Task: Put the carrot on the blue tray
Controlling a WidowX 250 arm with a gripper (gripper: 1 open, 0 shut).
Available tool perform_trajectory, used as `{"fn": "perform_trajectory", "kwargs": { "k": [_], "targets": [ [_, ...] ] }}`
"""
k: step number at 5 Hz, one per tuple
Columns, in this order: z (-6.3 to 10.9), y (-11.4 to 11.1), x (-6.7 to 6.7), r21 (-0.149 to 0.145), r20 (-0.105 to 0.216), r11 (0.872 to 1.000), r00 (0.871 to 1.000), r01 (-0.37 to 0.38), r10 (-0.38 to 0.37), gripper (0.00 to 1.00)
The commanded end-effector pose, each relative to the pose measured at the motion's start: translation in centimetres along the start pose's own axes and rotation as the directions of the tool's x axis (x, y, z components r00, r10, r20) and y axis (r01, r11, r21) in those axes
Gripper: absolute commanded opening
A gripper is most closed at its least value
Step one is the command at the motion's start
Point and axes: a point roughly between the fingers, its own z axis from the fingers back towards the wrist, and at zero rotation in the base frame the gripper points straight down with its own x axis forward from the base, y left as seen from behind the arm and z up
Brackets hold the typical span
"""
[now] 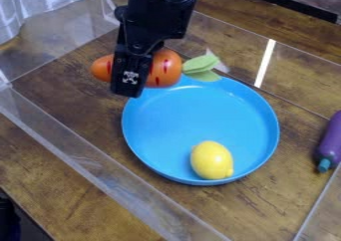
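- Pincer (130,74), black and bulky, reaches down from the upper edge of the view and is pinching the carrot; its near finger crosses the carrot's front, hiding a strip of the orange body.
- Carrot (163,70), orange with dark grooves, lies crosswise in the grip and shows on both sides of that near finger: a shorter orange part to the left in the view, a larger one to the right.
- Light green leaves (201,64) stick out from the carrot's right-hand end, pointing away from the pincer and overlapping the far rim of the blue tray in the view.
- Blue tray (200,116), round with a shallow raised rim, sits on the bench just to the right of the pincer and nearer the bottom of the view. Whether the carrot touches it I cannot tell from this angle.
- Yellow lemon (212,160) rests inside the blue tray, close to the rim on the side toward the bottom of the view, well apart from the pincer.
- Wooden bench (80,135), brown, spreads around and below the pincer, with a short white strip (265,63) on it to the right, beyond the leaves.
- Clear plastic wall (100,165) runs slantwise on the left and below the pincer.
- Purple toy (332,143) with a teal tip lies farthest to the right, past the blue tray, partly cut off by the view's edge.
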Motion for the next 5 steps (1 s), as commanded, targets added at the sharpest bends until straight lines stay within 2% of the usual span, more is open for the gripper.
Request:
{"fn": "perform_trajectory", "kwargs": {
  "k": [1,5],
  "targets": [
    [1.35,0.55,-0.34,0.042,0.038,0.999,0.999,-0.013,0.012,0.0],
    [1.51,1.1,-0.74,0.056,0.04,0.998,0.999,-0.011,0.009,0.0]
  ]
}}
